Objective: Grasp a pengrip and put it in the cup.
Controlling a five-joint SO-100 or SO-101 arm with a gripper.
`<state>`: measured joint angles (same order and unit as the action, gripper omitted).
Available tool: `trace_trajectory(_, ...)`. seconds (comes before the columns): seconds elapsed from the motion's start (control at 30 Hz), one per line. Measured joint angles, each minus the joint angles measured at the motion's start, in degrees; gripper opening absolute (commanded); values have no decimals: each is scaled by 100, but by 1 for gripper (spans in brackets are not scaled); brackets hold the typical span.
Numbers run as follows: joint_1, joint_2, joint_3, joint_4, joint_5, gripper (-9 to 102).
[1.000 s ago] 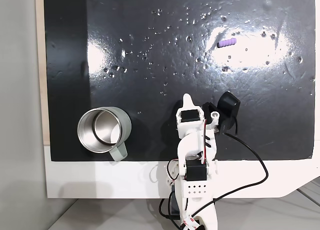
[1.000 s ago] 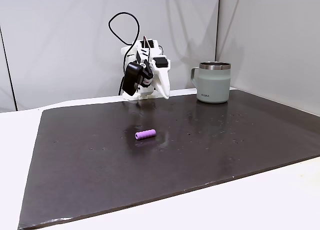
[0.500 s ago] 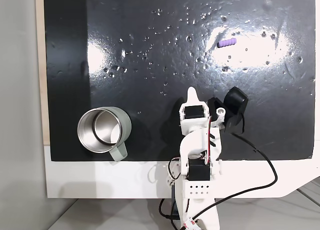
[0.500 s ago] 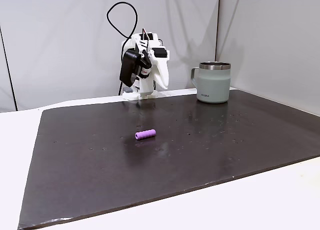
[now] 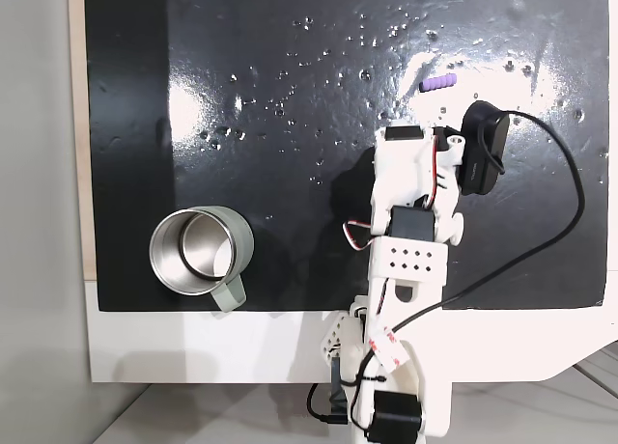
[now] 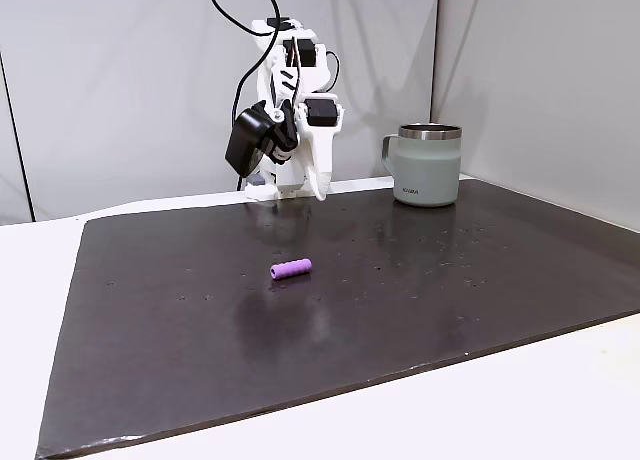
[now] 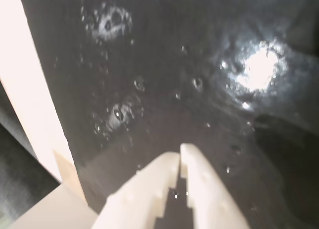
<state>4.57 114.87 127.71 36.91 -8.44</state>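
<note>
- Here, the black mat lies under everything, dotted with pale specks and dimples and carrying bright glare patches; in the wrist view its dark surface spreads ahead of the claw tips, with the white table showing along the left.
- The arm reaches out over the mat from the near edge; in the front fixed view it stands tall at the back, its black camera hanging on the left side of the wrist.
- The cup sits well to the left of the claw in the top-down fixed view, upright and well apart from it; in the front view the cup is to the claw's right.
- The claw is clenched, fingertips touching with nothing between them, and points down above the mat.
- The pengrip lies on its side on the mat, just beyond the claw and apart from it; in the front view it lies in front of the claw and lower down.
</note>
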Motion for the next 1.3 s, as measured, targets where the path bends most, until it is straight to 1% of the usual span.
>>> trace_trajectory(0.07,88,-519,-483,158,0,3)
trace_trajectory(0.2,211,-1450,-1433,562,-88,12)
trace_trajectory(0.3,272,-2039,-2083,993,-193,17)
trace_trajectory(0.53,457,-3094,-3366,1573,-554,23)
trace_trajectory(0.67,598,-3234,-3771,1890,-844,23)
trace_trajectory(0.8,773,-3463,-3806,1916,-1081,23)
trace_trajectory(0.97,1020,-3806,-3894,1749,-1204,23)
trace_trajectory(1.3,993,-4280,-4245,1415,-1433,23)
